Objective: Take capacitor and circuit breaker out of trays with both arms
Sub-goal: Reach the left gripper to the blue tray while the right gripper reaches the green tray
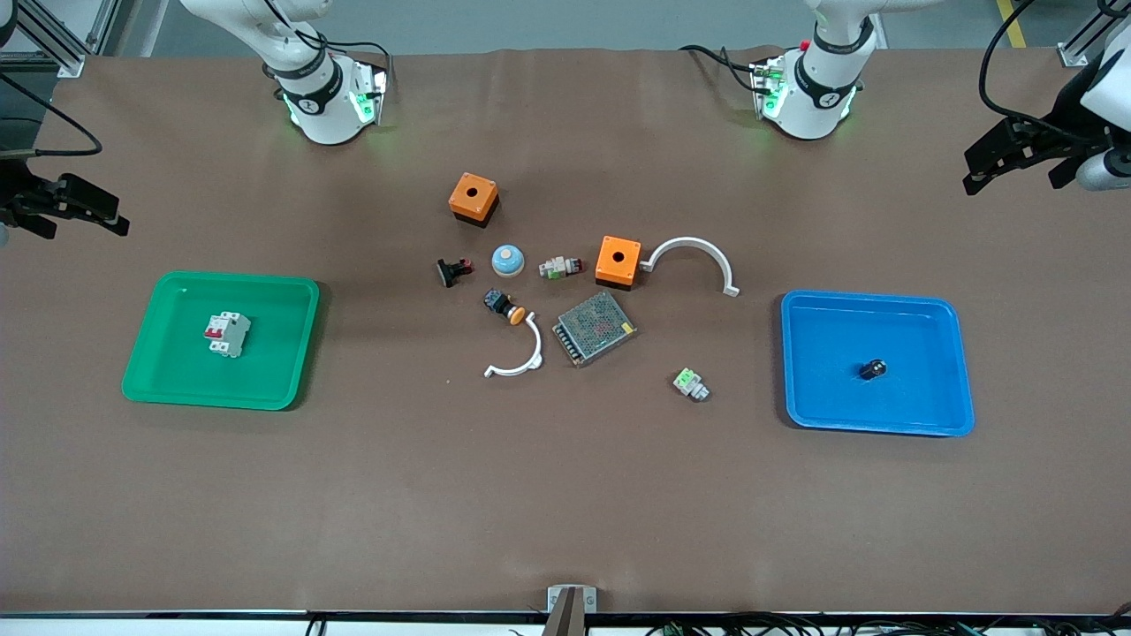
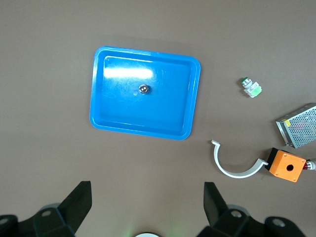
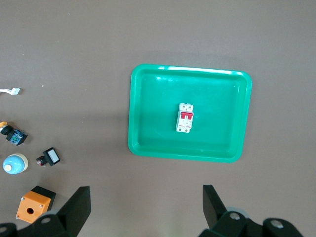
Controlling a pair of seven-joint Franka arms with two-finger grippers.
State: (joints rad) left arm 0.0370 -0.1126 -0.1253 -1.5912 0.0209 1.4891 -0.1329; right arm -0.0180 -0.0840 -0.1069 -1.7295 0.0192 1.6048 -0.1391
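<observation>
Overhead, a brown table (image 1: 565, 495) holds two shallow plastic trays with a scatter of small electrical parts between them. Toward the right arm's end lies a green rectangular tray (image 1: 159, 353), and in it rests the breaker (image 1: 228, 334), a small white block with red switch levers facing up. Toward the left arm's end lies a blue rectangular tray (image 1: 937, 389), and in it sits the capacitor (image 1: 873, 369), a tiny dark cylinder.

Both arms are raised and hold nothing. The left gripper (image 1: 1007, 159) hangs in the air at the left arm's end of the table; its wrist view looks straight down on the blue tray, and its two black fingers (image 2: 74, 205) stand wide apart. The right gripper (image 1: 75, 208) hangs at the right arm's end of the table, likewise with its black fingers (image 3: 74, 205) spread wide, looking down on the green tray.

Among the loose parts in the middle are two orange square boxes with black bases (image 1: 474, 198), a silver mesh-covered power supply (image 1: 594, 328), two white curved plastic brackets (image 1: 694, 258), a pale blue dome-shaped button (image 1: 507, 260), a black push-button with an orange cap (image 1: 504, 306), a black-and-red clip-like part (image 1: 454, 270), and a small green-and-white terminal part (image 1: 690, 383) lying nearest the front camera.
</observation>
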